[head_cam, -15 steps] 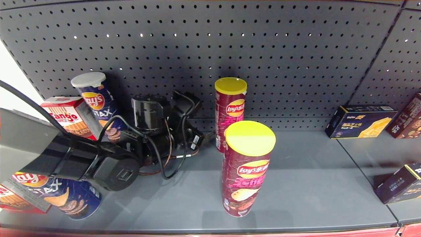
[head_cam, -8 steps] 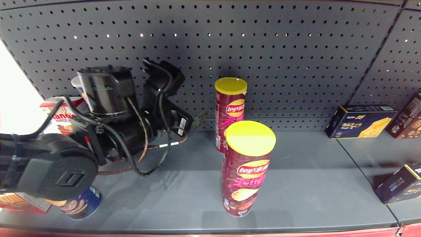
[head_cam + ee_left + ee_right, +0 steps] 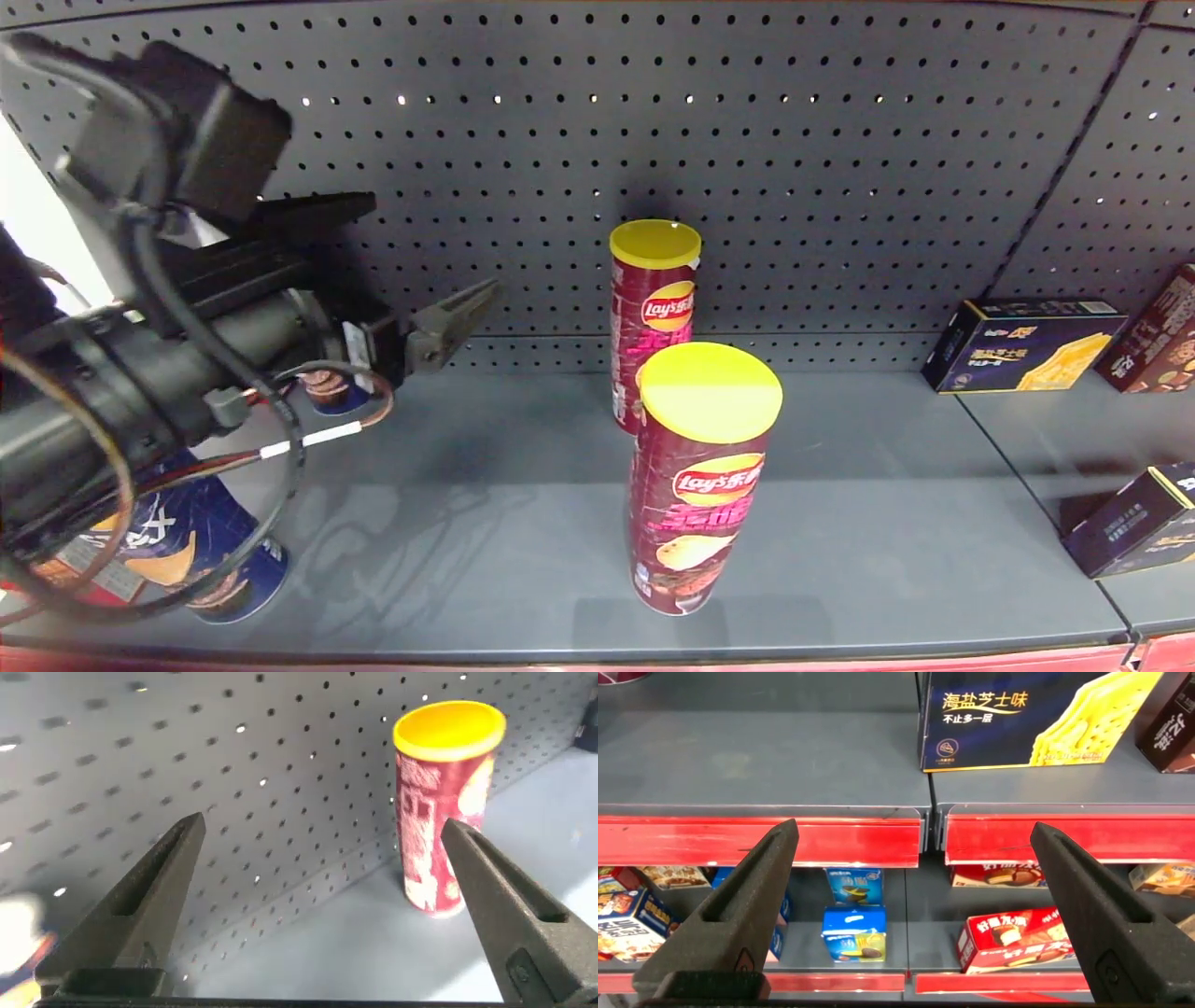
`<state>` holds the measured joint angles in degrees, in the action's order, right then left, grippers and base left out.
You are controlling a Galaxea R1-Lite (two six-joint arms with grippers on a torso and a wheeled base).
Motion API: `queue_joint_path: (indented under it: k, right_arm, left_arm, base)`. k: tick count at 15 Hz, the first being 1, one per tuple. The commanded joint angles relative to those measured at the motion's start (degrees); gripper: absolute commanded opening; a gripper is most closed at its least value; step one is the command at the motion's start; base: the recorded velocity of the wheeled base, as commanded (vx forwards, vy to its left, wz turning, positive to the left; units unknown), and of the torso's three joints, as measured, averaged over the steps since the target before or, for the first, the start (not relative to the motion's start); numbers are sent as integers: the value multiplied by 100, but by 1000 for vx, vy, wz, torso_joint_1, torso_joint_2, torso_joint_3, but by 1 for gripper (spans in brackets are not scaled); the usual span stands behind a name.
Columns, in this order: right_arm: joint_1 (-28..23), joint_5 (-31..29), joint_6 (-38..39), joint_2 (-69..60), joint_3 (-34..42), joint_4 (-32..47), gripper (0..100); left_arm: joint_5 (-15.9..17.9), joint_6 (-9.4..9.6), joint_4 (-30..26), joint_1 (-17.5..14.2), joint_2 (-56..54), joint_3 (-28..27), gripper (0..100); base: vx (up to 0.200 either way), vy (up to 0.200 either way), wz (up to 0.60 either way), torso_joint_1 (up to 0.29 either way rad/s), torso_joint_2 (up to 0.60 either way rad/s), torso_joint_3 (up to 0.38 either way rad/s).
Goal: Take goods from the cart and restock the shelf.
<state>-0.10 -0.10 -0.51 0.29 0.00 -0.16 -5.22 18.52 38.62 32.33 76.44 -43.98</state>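
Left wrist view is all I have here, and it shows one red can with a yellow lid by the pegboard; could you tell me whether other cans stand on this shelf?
Observer: Yes, a second red can stands directly in front of the back can, near the front edge of the shelf.
Operator: Thank you. Is anything on the left side?
Observer: A blue can stands at the front left, partly behind the arm.
Operator: And the other arm?
Observer: The right gripper is open and empty, facing a dark box with a yellow picture.
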Motion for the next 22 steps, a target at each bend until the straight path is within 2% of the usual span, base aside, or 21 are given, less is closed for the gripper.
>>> queue_joint_path:
  k: [1, 5, 7, 8, 10, 12, 13, 14, 15, 18, 20, 22]
  right_arm:
    - [1, 1, -2, 6, 0, -2, 100]
    - [1, 1, -2, 6, 0, -2, 100]
    - [1, 1, -2, 15, 0, -2, 100]
    - [1, 1, -2, 6, 0, -2, 100]
    - [1, 1, -2, 6, 0, -2, 100]
    - [1, 1, -2, 6, 0, -2, 100]
    - [1, 1, -2, 6, 0, -2, 100]
    - [1, 1, -2, 15, 0, -2, 100]
    - [1, 1, -2, 6, 0, -2, 100]
    - [1, 1, -2, 6, 0, -2, 100]
    - [1, 1, -2, 6, 0, -2, 100]
    - [1, 1, -2, 6, 0, -2, 100]
  left_arm:
    - [3, 12, -232, 89, -1474, 768, 100]
    - [3, 12, -918, 239, -2924, 1375, 100]
    - [12, 12, -1884, 239, -4058, 1577, 100]
    - [12, 3, -2341, 124, -4611, 1691, 100]
    - [30, -32, -2799, -746, -5508, 2008, 100]
    - [30, -68, -2781, -1255, -5991, 2438, 100]
    - [30, -138, -2755, -1835, -6308, 2825, 100]
    - [30, -199, -2772, -2222, -6395, 3010, 100]
    - [30, -217, -2790, -2407, -6475, 3212, 100]
    - [21, -226, -2755, -2530, -6826, 4284, 100]
    - [21, -252, -3027, -2626, -7143, 4398, 100]
    - [30, -393, -3106, -2706, -7134, 4398, 100]
  base:
    - [0, 0, 0, 0, 0, 0]
    - [0, 0, 0, 0, 0, 0]
    - [0, 0, 0, 0, 0, 0]
    - [0, 0, 0, 0, 0, 0]
    - [0, 0, 0, 0, 0, 0]
    - [0, 0, 0, 0, 0, 0]
    - [0, 0, 0, 0, 0, 0]
    - [0, 0, 0, 0, 0, 0]
    - [0, 0, 0, 0, 0, 0]
    - [0, 0, 0, 0, 0, 0]
    - [0, 0, 0, 0, 0, 0]
    - [0, 0, 0, 0, 0, 0]
